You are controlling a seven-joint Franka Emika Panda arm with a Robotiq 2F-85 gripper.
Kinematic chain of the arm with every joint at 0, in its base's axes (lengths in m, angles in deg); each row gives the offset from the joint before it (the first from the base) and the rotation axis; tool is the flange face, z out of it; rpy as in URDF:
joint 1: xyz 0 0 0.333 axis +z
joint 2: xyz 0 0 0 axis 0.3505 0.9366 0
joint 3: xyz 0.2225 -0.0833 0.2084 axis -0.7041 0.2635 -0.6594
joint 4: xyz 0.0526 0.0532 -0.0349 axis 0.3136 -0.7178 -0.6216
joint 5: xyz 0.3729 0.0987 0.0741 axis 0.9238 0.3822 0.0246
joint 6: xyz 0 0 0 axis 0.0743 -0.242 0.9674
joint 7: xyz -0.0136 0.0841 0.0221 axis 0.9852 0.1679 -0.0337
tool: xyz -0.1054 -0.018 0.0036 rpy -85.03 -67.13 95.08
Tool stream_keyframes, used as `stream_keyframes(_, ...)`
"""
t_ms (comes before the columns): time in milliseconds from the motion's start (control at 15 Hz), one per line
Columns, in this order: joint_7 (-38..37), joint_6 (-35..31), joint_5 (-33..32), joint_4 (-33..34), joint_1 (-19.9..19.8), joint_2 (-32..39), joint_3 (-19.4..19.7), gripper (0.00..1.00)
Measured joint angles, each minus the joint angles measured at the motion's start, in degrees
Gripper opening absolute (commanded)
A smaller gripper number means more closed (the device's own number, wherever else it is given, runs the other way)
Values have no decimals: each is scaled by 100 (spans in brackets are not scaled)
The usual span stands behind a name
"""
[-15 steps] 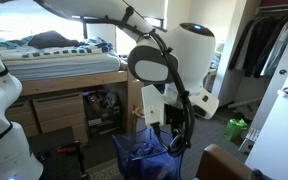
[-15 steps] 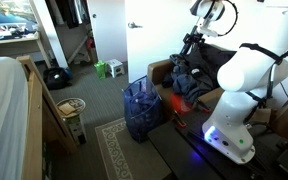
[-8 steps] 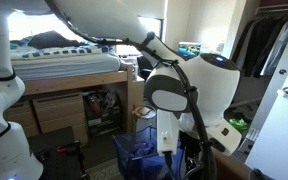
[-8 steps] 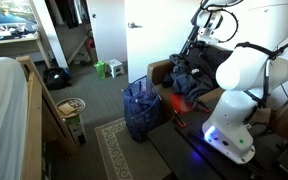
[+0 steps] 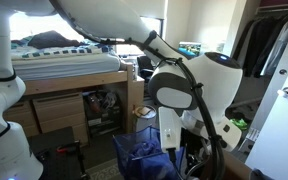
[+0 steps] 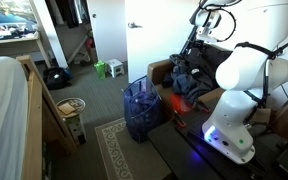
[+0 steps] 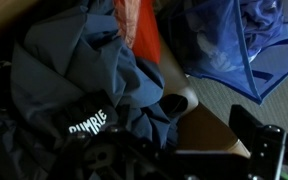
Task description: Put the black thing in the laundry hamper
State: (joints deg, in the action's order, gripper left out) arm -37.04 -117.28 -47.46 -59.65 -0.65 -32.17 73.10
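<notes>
A dark blue-grey garment (image 7: 79,75) lies heaped on a brown seat, with an orange cloth (image 7: 139,30) beside it. A black garment with white lettering (image 7: 84,125) lies at the front of the heap, right under my gripper (image 7: 144,152). The gripper looks open and empty, with one black finger (image 7: 259,140) at the right and the other lost in the dark cloth. The laundry hamper (image 7: 229,45) with blue mesh sides stands beside the seat. It also shows in both exterior views (image 5: 136,157) (image 6: 139,105). In an exterior view the gripper (image 6: 187,58) hangs over the clothes pile (image 6: 189,82).
The robot's white base (image 6: 234,120) stands next to the seat. A wooden loft bed (image 5: 64,75) with drawers stands behind the hamper. A patterned rug (image 6: 119,150) lies on the floor, with a small white round bin (image 6: 72,108) by the bed frame. A dark bag (image 6: 56,77) sits further off.
The arm has swung down and toward the clothes pile over the last second. It has barely moved in the last half second. The clothes and hamper have not moved.
</notes>
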Motion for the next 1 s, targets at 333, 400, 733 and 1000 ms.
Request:
stream_keyframes(333,259,850,217,479,-454,367,-45,100)
stream_keyframes(400,321,1069,226,638,-558,485,-46,100)
stream_keyframes(733,505,2072,176,1475,-938,1186,-54,100)
stream_keyframes(1000,559,2352,144,1976,-1084,1636,-161,100)
